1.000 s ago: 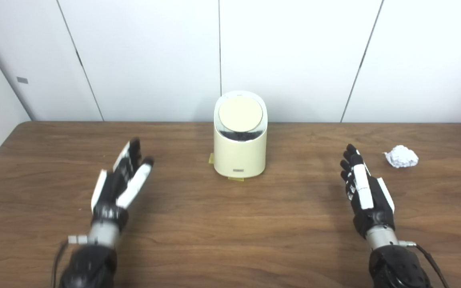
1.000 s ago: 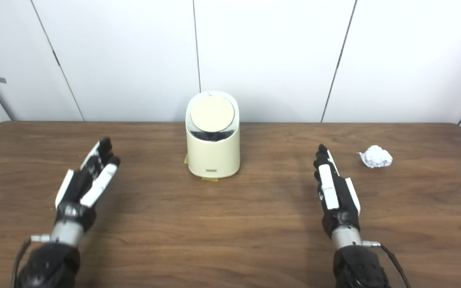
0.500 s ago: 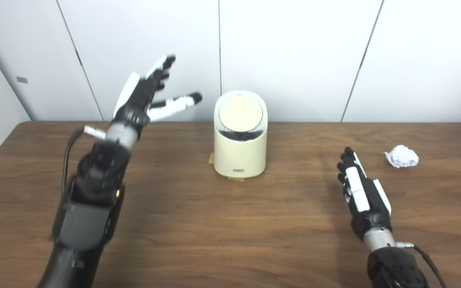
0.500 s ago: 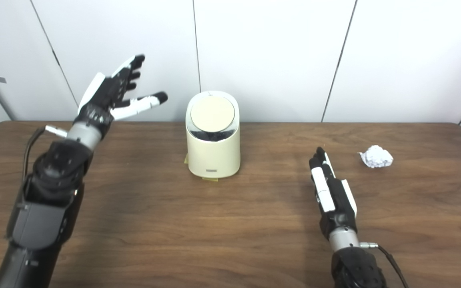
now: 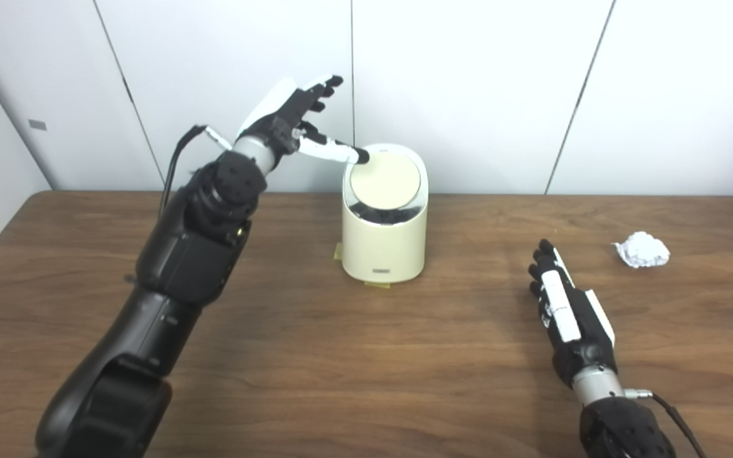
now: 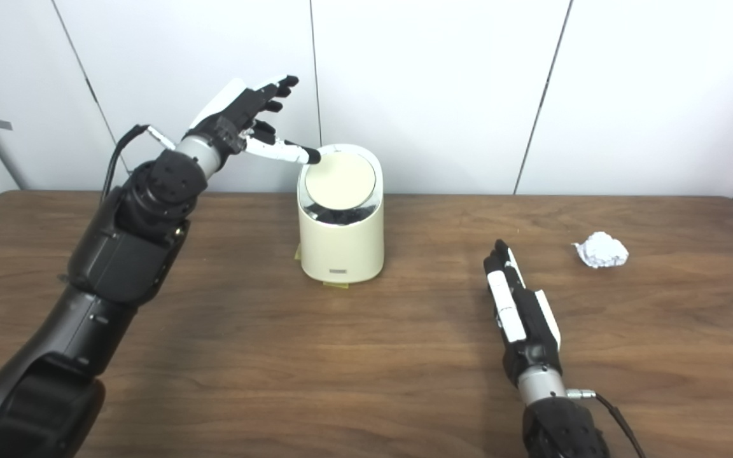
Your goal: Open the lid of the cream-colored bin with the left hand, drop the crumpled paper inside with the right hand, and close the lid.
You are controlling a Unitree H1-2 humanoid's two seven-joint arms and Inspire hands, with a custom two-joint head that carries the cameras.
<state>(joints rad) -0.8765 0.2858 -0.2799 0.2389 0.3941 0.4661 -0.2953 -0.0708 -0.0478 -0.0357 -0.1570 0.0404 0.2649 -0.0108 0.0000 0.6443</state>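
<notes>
Two hands spread, holding nothing: left hand [image 5: 290, 117] thumb at far-left rim of bin [image 5: 383, 245] lid [image 5: 384, 179]; right hand [image 5: 567, 312] low over table [image 5: 315, 356], crumpled paper [image 5: 642, 249] far right of it.

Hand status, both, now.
Left hand: open, holding nothing, thumb tip at the bin lid.
Right hand: open, empty, fingers straight, low over the table.

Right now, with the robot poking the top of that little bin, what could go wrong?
The left robot hand reaches the round lid of the cream-colored plastic bin with only its thumb tip, near the top-left edge, so it might slip off or push the light bin backwards. The crumpled white paper ball lies apart from the open right robot hand, near the wooden table's right side; a clumsy grab could knock it away.
</notes>
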